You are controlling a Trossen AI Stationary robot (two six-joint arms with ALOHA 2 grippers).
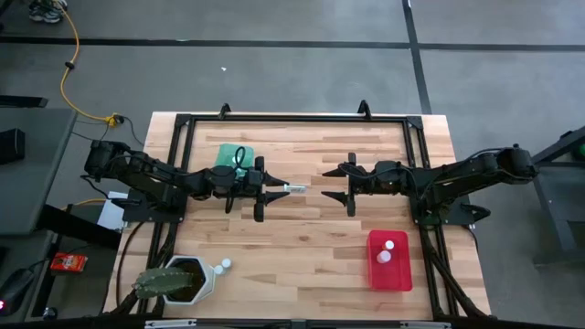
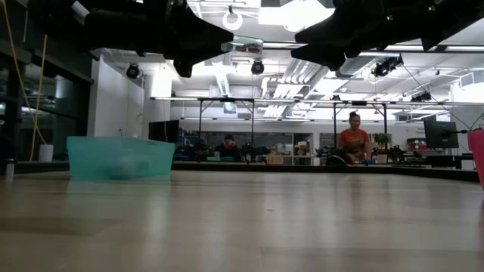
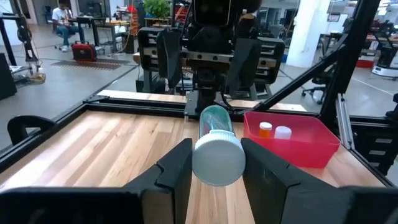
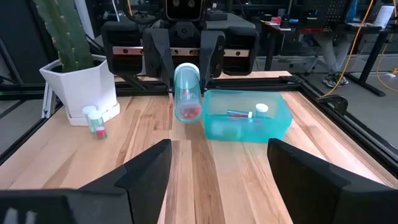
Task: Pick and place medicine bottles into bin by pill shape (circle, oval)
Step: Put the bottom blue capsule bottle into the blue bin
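My left gripper (image 1: 277, 188) is shut on a medicine bottle (image 1: 293, 187) with a white cap and pale body, held in the air over the table's middle. It also shows in the left wrist view (image 3: 216, 140) and the right wrist view (image 4: 186, 93), with red pills inside. My right gripper (image 1: 332, 185) faces it, a short way to its right, open wide (image 4: 219, 152) and empty. Two more bottles (image 4: 94, 121) stand beside the cactus pot. Other bottles lie in the teal bin (image 4: 277, 121) and stand in the red bin (image 3: 298, 152). My left gripper pinches the bottle's white cap end (image 3: 217, 163) between its two fingers (image 3: 177, 171). The fingers lie level, pointing toward the table's right, along the bottle. The body sticks out past the fingertips toward the right gripper. The bottle is level and lifted clear of the table.
The teal bin (image 1: 233, 157) sits at the far left of the table. The red bin (image 1: 388, 260) sits at the near right. A white pot with a green cactus (image 1: 178, 279) stands at the near left. A black frame (image 1: 292, 119) runs around the table. People sit in the room behind (image 2: 354, 143).
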